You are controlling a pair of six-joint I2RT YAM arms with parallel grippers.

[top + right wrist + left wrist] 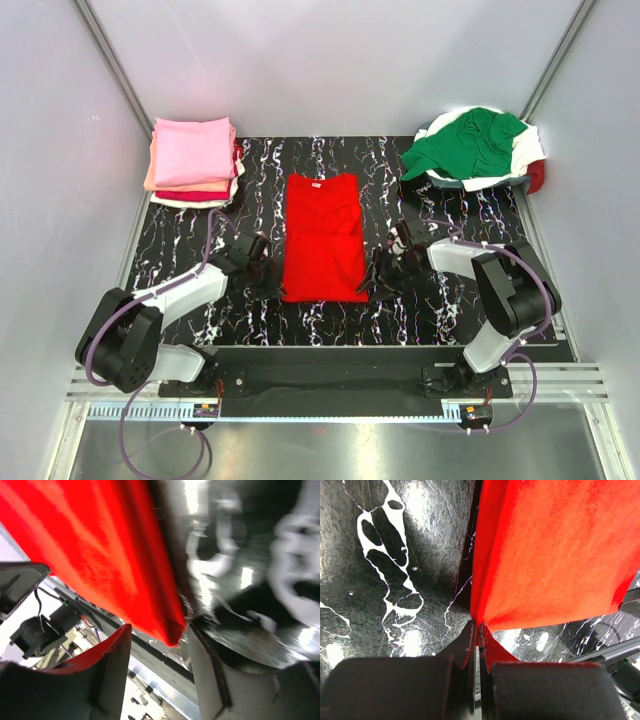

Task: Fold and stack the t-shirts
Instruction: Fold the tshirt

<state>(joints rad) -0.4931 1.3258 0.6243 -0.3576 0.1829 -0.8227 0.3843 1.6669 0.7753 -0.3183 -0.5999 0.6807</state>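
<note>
A bright red t-shirt (322,238) lies folded into a long strip down the middle of the black marbled table (200,225). My left gripper (275,281) is at its near left corner. In the left wrist view the gripper (479,628) is shut, pinching the edge of the red cloth (555,555). My right gripper (375,287) is at the near right corner. There the gripper (160,630) stands open, and the corner of the red shirt (100,545) hangs between its fingers without touching them.
A folded stack with a pink t-shirt (192,150) on top and salmon, dark red and white layers beneath sits at the back left. At the back right a crumpled green t-shirt (470,142) lies on a heap with white and dark red cloth (536,176).
</note>
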